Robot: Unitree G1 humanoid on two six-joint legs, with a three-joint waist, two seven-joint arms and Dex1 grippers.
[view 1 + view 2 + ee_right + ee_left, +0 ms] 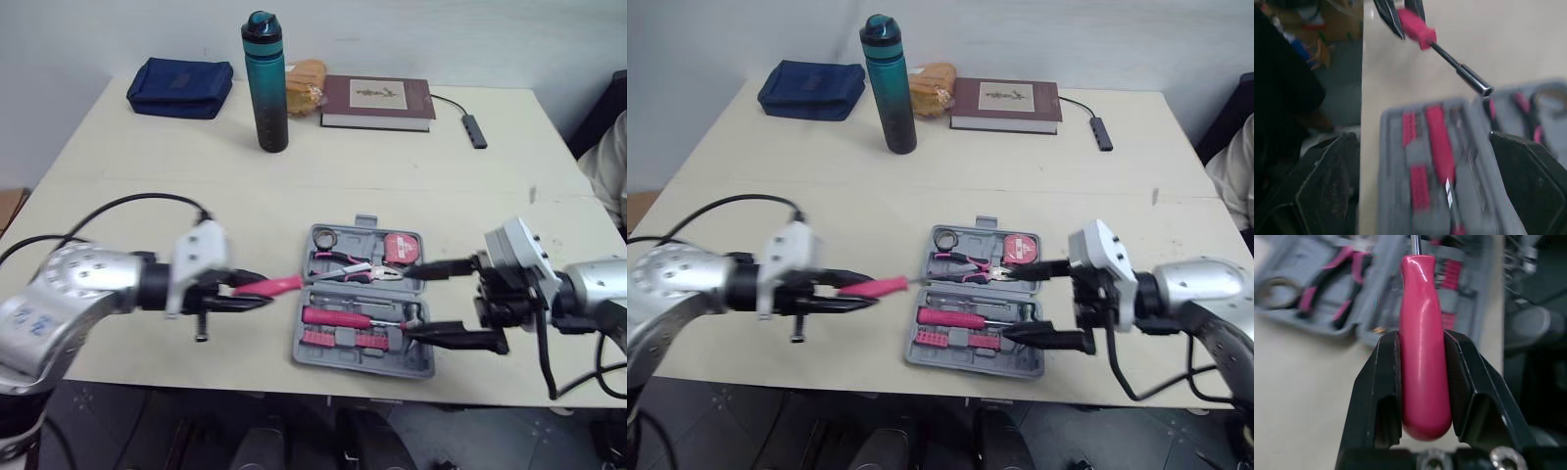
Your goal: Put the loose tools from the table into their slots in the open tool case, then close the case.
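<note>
While the left hand is clenched on the pink handle of a screwdriver, held in the air just off the left edge of the open tool case, the shaft points in over that edge, toward the row between the pliers and a pink-handled hammer already seated. The right hand stands released, fingers wide, straddling the case's right edge above the worktop. Risk noted: the grip sits toward the butt of the handle, so the tool could pivot as it is lowered, and the tip may catch the rim or ride onto the pliers. Either hand bumping the case would shift it. The vacant slot is hard to make out, and I cannot tell which part of the case is the lid.
</note>
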